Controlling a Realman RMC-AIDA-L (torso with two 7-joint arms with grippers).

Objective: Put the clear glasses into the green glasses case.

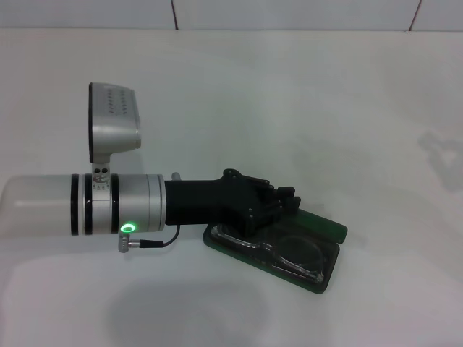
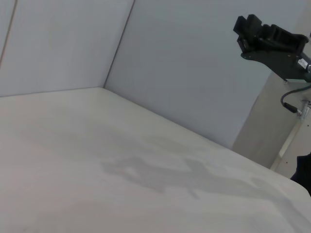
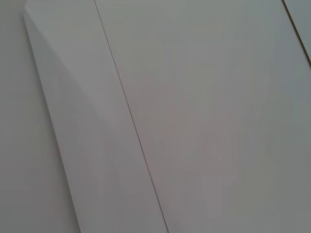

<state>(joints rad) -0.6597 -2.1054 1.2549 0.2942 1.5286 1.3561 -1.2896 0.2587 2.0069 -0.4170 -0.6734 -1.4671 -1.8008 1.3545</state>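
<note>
The green glasses case (image 1: 329,278) lies open on the white table in the head view, its lid (image 1: 325,223) folded back on the far side. The clear glasses (image 1: 300,251) lie inside the case's tray, one lens plainly visible and the other end partly under my hand. My left gripper (image 1: 286,199) reaches in from the left and hovers over the case's rear left part, by the hinge; whether it touches the glasses is hidden. My right gripper (image 2: 272,39) shows only in the left wrist view, raised well above the table off to the side.
White table (image 1: 347,108) all around the case, with a tiled wall behind it. The left arm's silver forearm (image 1: 87,206) spans the left half of the head view. The right wrist view shows only wall panels.
</note>
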